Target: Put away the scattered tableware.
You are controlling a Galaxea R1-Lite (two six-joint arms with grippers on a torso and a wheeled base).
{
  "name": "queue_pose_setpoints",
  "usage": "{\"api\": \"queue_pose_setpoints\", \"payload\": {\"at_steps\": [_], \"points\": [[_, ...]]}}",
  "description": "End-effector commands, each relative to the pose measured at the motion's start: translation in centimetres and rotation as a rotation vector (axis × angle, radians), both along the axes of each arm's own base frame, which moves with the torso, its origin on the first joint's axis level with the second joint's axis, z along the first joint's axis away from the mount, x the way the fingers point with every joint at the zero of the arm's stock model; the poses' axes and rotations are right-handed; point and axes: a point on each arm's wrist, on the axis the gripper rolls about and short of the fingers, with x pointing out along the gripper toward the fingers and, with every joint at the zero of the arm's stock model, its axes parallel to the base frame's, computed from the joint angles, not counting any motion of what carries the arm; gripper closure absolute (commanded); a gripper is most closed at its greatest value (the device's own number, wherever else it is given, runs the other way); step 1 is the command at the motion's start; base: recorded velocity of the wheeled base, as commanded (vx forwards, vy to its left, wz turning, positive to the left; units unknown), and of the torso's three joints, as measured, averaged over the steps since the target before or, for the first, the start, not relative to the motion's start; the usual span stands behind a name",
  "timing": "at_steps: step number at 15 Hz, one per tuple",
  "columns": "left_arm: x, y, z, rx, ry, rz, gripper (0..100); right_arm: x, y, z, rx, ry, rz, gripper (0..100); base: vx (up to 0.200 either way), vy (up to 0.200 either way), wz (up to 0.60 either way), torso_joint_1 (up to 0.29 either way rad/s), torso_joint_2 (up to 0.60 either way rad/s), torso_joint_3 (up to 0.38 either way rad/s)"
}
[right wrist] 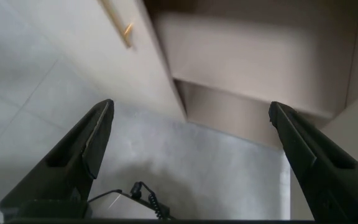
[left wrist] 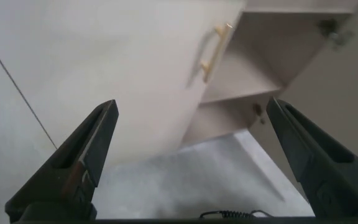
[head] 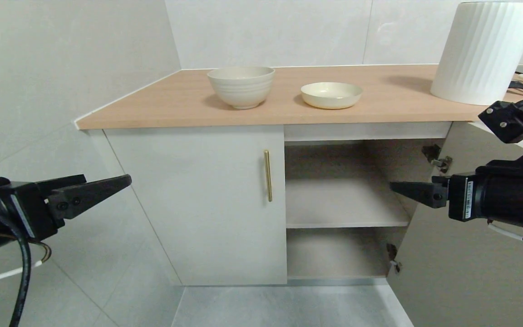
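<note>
Left tool (left wrist: 191,106) and right tool (right wrist: 190,104) both hang spread wide, empty; pinch the bowl (head: 241,86) off-centre at its rim and you risk tipping it off the desk (head: 175,106).

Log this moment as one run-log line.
left gripper: open, empty | right gripper: open, empty | ribbed beige bowl, shallow cream dish: apart on wooden countertop | right pale cabinet door: open

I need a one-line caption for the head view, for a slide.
Left gripper and right gripper, both open, face a cabinet with one door open; bowl and dish on the countertop.
</note>
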Motion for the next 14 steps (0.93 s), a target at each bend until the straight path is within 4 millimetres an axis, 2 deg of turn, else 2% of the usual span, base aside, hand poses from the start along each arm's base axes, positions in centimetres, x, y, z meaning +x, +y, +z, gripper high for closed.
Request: {"api": "queue_pose_setpoints", "payload": {"at_steps": [1, 5, 9, 14], "points": [[0.1, 0.0, 0.0, 0.0, 0.001, 0.001, 0, -0.1, 0.1, 0.0, 0.001, -0.001, 0.005, 0, 0.2, 0.0, 0.0, 0.002, 0.0, 0.002], [0.1, 0.0, 0.0, -0.002, 0.003, -0.002, 0, -0.3, 0.0, 0.0, 0.002, 0.0, 0.013, 0, 0.2, 0.0, 0.0, 0.001, 0.0, 0.006], [0.0, 0.0, 0.1, -0.005, -0.004, -0.002, 0, -1.6, -0.5, 0.0, 0.027, -0.013, 0.083, 0, 0.0, 0.0, 0.0, 0.0, 0.0, 0.0], [0.0, 0.0, 0.0, -0.005, 0.001, -0.008, 0, -1.7, -0.5, -0.5, -0.009, -0.028, 0.098, 0, 0.0, 0.0, 0.0, 0.0, 0.0, 0.0]]}}
